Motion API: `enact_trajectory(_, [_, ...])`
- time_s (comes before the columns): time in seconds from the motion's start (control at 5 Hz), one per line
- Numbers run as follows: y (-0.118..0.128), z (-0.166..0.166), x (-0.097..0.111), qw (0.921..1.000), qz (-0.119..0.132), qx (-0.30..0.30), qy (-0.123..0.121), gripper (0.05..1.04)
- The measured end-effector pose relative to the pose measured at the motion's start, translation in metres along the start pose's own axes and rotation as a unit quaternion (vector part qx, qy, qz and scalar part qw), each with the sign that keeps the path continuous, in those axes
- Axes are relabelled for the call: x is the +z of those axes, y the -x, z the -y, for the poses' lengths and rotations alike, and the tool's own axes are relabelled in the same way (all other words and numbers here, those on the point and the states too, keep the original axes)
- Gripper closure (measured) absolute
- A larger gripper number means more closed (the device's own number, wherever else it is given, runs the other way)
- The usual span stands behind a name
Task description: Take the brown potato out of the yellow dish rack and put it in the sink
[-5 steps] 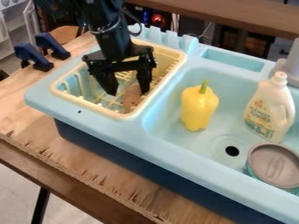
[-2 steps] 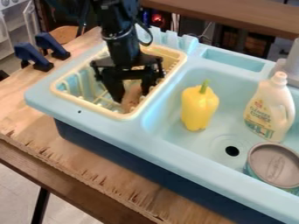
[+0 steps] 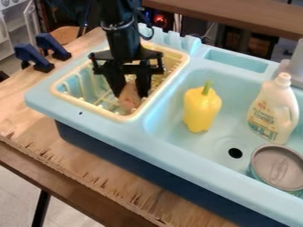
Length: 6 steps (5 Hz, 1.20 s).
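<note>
The black gripper [image 3: 131,94] hangs down into the cream dish rack [image 3: 91,106] at the left of the light blue sink unit. Between its two fingers is a reddish-brown, elongated object [image 3: 128,97], and the gripper is shut on it. The object's lower end is close to the rack's front wall; whether it touches the rack floor I cannot tell. Its sides are partly hidden by the fingers.
A yellow bell pepper [image 3: 201,108] stands in the sink basin [image 3: 172,128], right of the rack. Farther right are a white bottle [image 3: 274,108] and a can [image 3: 277,168]. Blue clamps [image 3: 33,56] grip the wooden table [image 3: 24,106] at upper left.
The gripper first moved right over the brown object, then slightly back left. Its fingers have come closer together around the object, which has shifted and turned slightly.
</note>
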State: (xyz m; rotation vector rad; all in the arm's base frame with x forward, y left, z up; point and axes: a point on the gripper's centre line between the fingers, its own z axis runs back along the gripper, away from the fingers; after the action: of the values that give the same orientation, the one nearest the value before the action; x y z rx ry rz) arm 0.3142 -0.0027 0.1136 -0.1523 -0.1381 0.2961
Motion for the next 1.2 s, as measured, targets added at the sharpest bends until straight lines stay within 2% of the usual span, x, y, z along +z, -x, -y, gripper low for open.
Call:
enact_trajectory(0.2, [0.000, 0.009, 0.016, 0.9992, -0.006, -0.035, -0.021, 0.529])
enact_trajectory(0.4, [0.003, 0.032, 0.041, 0.9950, -0.015, -0.073, -0.066, 0.529])
enact_trajectory(0.6, [0.012, 0.059, 0.061, 0.9867, -0.013, -0.123, -0.106, 0.529])
enact_trajectory(0.8, [0.026, 0.085, 0.064, 0.9766, -0.011, -0.181, -0.115, 0.529])
enact_trajectory(1.0, [0.040, 0.112, 0.061, 0.9670, -0.003, -0.233, -0.102, 0.529])
enact_trajectory(1.2, [0.051, 0.120, 0.047, 0.9607, -0.006, -0.262, -0.091, 0.529])
